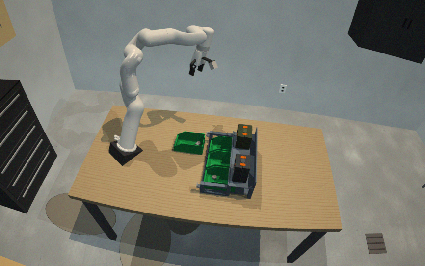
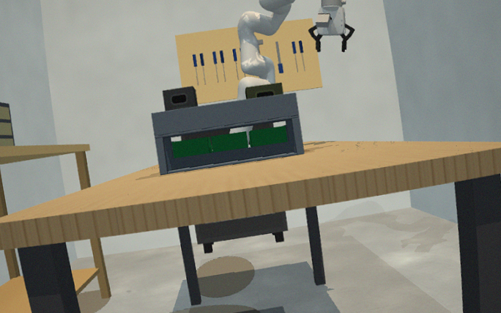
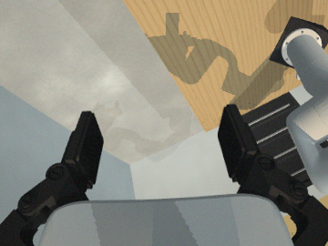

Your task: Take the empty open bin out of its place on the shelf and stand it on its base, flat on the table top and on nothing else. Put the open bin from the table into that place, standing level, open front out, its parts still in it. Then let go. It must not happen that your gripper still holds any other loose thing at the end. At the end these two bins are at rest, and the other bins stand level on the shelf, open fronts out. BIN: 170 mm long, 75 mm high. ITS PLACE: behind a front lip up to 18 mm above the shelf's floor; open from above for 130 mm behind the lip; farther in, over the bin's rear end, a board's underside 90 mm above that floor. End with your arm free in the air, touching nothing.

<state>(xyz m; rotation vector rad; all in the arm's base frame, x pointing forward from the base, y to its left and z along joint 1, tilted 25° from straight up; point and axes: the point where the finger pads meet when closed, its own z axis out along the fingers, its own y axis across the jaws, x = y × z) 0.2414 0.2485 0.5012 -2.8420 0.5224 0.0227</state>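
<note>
One light wood-grained desk with dark square legs, in a room of grey-blue walls and mottled grey floor. One green open-front plastic bin holding a small greyish part, on the desk beside a blue-grey shelf. Three green bins in the shelf's front row; the middle one shows no part. Two dark boxes, orange-marked, at the shelf's rear. Top view only: bin interiors. Exterior view mainly: tan tool board. One black-fingered hand, raised, released, fingers wide. Writing: none legible.
</note>
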